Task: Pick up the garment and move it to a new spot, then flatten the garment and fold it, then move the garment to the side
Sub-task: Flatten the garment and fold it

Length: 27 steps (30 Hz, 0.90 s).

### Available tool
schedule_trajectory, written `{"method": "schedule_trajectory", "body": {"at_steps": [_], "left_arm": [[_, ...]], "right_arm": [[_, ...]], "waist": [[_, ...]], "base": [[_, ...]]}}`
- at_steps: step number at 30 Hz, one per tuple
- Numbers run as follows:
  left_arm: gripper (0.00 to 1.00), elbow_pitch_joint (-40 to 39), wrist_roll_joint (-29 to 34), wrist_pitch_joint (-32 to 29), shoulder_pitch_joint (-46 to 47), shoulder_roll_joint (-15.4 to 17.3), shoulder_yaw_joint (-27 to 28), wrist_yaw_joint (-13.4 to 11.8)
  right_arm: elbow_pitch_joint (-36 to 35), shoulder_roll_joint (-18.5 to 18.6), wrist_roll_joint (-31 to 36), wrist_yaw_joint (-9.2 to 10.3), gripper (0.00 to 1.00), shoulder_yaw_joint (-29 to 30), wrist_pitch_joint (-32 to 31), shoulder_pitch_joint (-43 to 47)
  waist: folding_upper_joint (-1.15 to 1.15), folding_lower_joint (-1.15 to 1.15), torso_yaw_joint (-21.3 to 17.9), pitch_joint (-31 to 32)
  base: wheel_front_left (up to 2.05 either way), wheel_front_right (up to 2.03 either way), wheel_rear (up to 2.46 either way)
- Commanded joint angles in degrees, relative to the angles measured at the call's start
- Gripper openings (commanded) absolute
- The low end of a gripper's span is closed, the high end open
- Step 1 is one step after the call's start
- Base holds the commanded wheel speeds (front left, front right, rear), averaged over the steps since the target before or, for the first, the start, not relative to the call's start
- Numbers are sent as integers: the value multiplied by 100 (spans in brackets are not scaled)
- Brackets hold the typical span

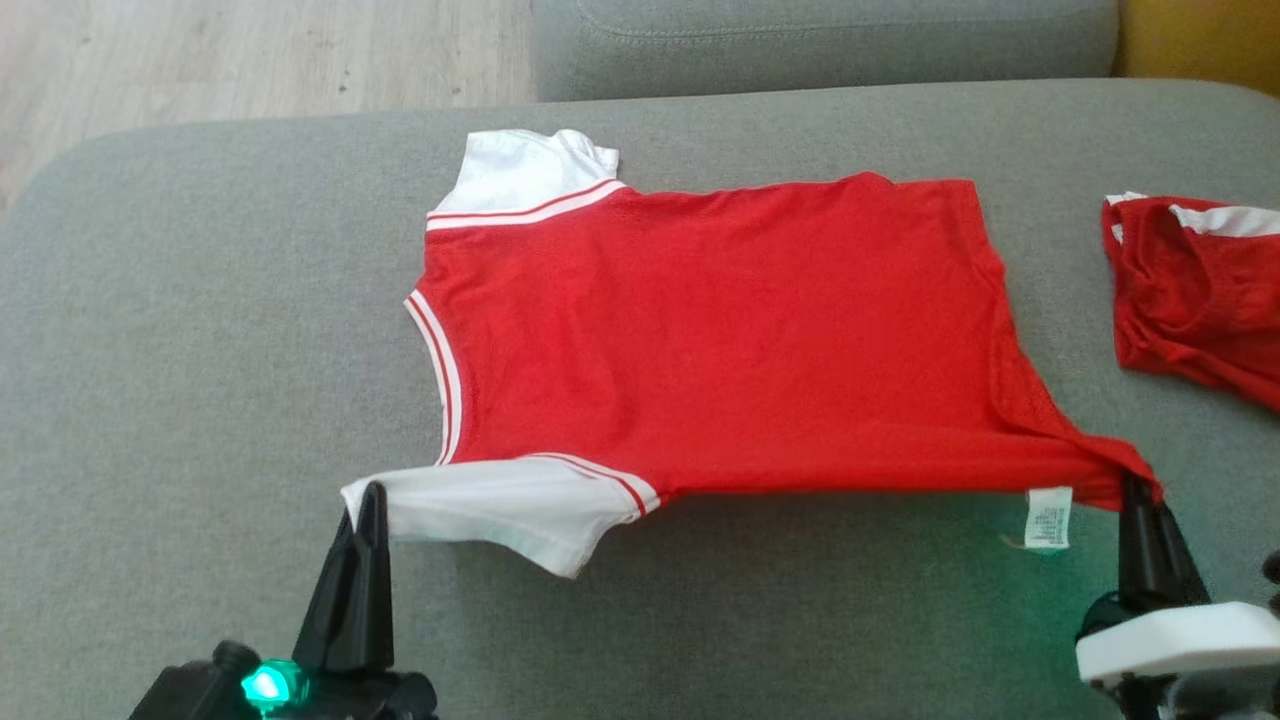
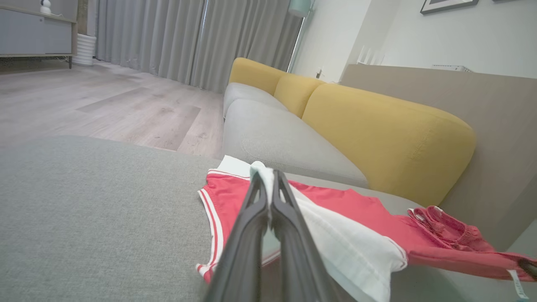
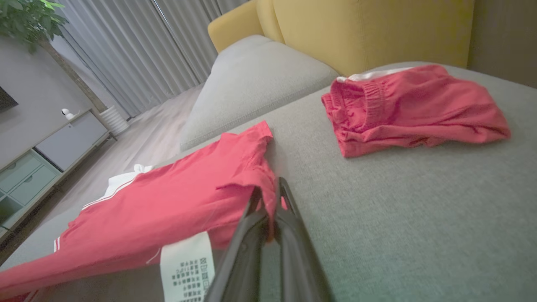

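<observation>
**Garment position.** The red shirt (image 1: 720, 330) is spread on the grey sofa seat (image 1: 200, 350), roughly at the centre of the head view. The neckline faces the robot's left and the hem faces its right. The far edge and the far white sleeve (image 1: 520, 170) are laid flat on the seat. The near edge is stretched in a straight line between the two grippers and is raised off the fabric, with a shadow cast beneath it.

**Left gripper.** The left gripper (image 1: 368, 500) is seen at the lower left of the head view, fingers pointing up. Its fingers are pressed together on the cuff of the near white sleeve (image 1: 500, 510). In the left wrist view, white cloth is pinched at the fingertips.

**Right gripper.** The right gripper (image 1: 1135, 490) is located at the lower right. Its fingers are clamped on the near hem corner of the shirt, which is drawn to a point at the grip. A white care label (image 1: 1048, 518) is hung from the hem just beside the fingers.

**Surroundings.** A pair of red shorts (image 1: 1200, 290) is placed on the same seat, to the right of the shirt and apart from it. A yellow backrest (image 2: 377, 134), grey curtains (image 2: 188, 37) and a wooden floor (image 1: 200, 60) are visible beyond the seat.
</observation>
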<state>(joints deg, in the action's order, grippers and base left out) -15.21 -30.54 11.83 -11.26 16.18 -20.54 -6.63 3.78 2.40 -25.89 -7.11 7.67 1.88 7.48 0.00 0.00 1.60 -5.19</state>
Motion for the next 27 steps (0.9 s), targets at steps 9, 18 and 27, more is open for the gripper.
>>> {"method": "schedule_trajectory", "body": {"at_steps": [9, 18, 27], "left_arm": [[0, 455, -80, -29, 788, 11, 72, 207], [0, 1623, -90, -181, 2143, -78, -1, 568], [0, 2911, -77, -105, 3301, -260, -53, 854]], "right_arm": [[490, 49, -135, -37, 0, -234, -61, -697], [1363, 48, -69, -37, 0, -201, 4, -1752], [2267, 48, 374, -37, 0, -71, 144, -2745]], "waist": [[0, 0, 78, -251], [0, 0, 116, -602], [0, 0, 98, -918]], "base": [[0, 0, 0], [0, 0, 0], [0, 0, 0]]}}
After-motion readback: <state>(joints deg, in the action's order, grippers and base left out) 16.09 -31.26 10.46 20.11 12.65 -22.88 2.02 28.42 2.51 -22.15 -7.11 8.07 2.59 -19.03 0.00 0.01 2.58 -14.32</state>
